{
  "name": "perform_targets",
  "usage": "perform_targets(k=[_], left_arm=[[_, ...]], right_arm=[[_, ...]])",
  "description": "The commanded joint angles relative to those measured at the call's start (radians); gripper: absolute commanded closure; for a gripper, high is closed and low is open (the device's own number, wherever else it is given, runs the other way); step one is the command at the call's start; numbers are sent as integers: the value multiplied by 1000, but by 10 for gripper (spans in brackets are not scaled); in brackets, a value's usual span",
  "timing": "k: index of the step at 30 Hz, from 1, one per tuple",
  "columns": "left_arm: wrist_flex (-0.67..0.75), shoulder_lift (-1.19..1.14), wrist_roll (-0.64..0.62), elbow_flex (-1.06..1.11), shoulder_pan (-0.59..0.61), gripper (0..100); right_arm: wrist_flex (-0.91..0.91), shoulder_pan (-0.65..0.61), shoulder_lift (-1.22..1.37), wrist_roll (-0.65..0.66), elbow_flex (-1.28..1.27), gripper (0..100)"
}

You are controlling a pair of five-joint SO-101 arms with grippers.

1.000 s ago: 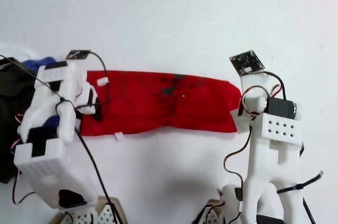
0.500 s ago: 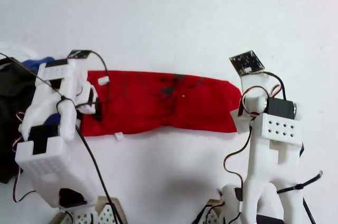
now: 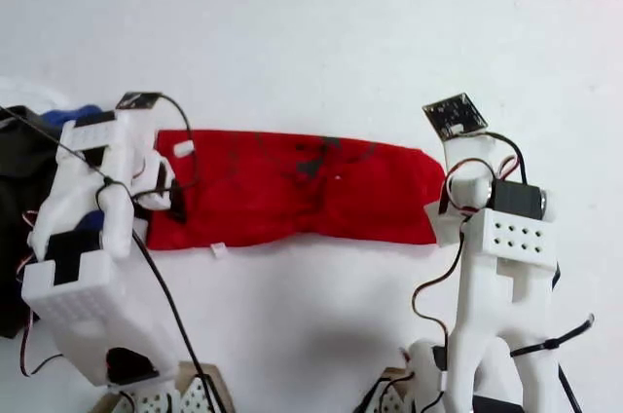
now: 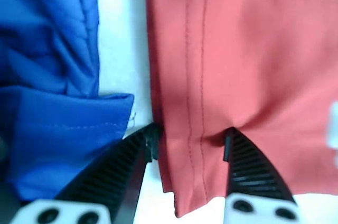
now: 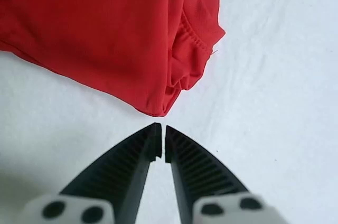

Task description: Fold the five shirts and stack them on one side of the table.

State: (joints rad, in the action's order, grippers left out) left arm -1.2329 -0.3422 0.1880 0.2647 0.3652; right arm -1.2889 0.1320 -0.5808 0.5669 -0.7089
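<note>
The red shirt (image 3: 302,189), folded into 1 long strip, is lying across the table (image 3: 321,33) with 1 end by each arm. Its stitched hem is running between the fingers of the left gripper (image 4: 190,137). Those fingers are standing well apart, 1 on each side of the hem, and are clamping nothing, though the cloth is puckering at their tips.

Over the last second the left arm (image 3: 83,228) is shifting slightly away from the strip's middle, toward the pile at the table's side. The strip is staying where it was, so I judge that the shirt is not being carried yet and the next fold is not begun. The right arm (image 3: 496,238) is keeping still.

The right gripper (image 5: 162,140) is sitting just off the strip's other end, its fingers almost closed with only a thin slit between them, and nothing in it.

A blue shirt (image 4: 53,76) is lying just outside 1 left finger, close to the red hem but not overlapping it.

In the high view the left arm is covering the strip's end and its own fingers. The blue shirt and the dark cloth (image 3: 19,189) are partly hidden by the arm and cut off by the frame, so the pile cannot be counted. Whether the left fingertips are touching the table is unclear.
</note>
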Motion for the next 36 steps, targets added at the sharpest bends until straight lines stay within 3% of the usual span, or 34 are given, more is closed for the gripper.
perform_targets(k=[1, 6, 10, 18, 24, 27, 31, 36], left_arm=[[49, -9, 8, -25, 37, 790], [43, -17, 21, -25, 17, 799], [20, -17, 40, -21, -46, 991], [-46, 0, -5, -38, -158, 975], [-204, 49, -84, -143, -235, 975], [-281, 78, -97, -223, -250, 975], [-361, 86, -95, -341, -293, 975], [-494, 84, -101, -499, -400, 975]], right_arm=[[-5, 8, -33, -8, 5, 978], [-7, 8, -36, -12, 5, 978], [-7, 8, -38, -12, 5, 978], [-48, 19, -39, -15, 3, 978], [-33, 39, -38, -15, -17, 978], [42, -28, -38, -20, -66, 978], [139, -90, -38, -124, -104, 978], [154, 5, -38, -169, -106, 978]])
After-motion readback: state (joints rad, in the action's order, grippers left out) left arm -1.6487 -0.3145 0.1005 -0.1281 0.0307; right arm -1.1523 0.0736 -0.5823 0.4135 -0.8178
